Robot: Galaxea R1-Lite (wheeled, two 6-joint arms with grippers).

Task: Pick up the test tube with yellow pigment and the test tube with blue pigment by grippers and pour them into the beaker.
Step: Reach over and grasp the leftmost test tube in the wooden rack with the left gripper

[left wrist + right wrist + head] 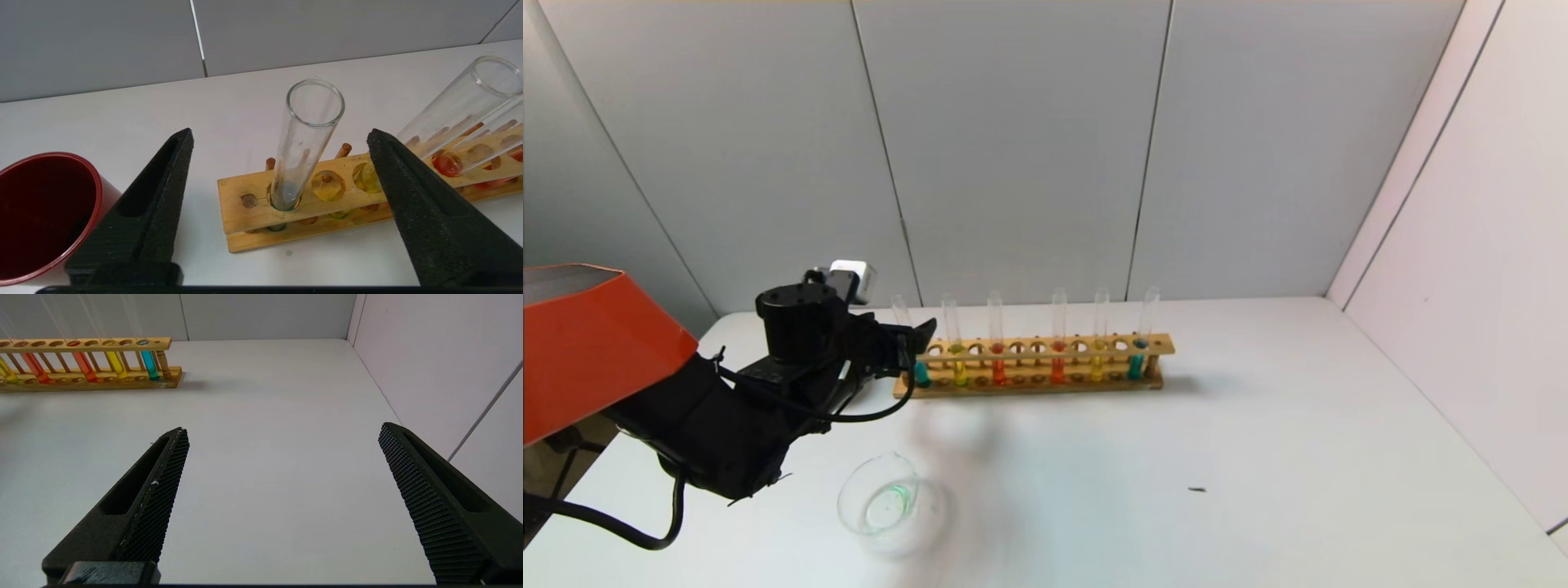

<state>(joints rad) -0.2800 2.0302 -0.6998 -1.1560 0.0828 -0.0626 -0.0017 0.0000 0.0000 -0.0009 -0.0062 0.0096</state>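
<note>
A wooden rack (1045, 353) at the back of the white table holds several tubes. The test tube with yellow pigment (960, 369) stands second from the rack's left end. The test tube with blue pigment (1137, 359) stands at the right end and also shows in the right wrist view (149, 365). My left gripper (915, 339) is open at the rack's left end; in the left wrist view (278, 131) its fingers stand on either side of the darker teal tube (302, 143) without touching it. The beaker (886, 498) stands near the front left with a faint green tint inside. My right gripper (282, 428) is open and empty over bare table.
A dark red cup (41, 212) stands just left of the rack, hidden behind my left arm in the head view. Orange-red tubes (998, 369) and a purer yellow tube (1098, 366) fill the rack's middle. Walls close the back and the right side (1462, 286).
</note>
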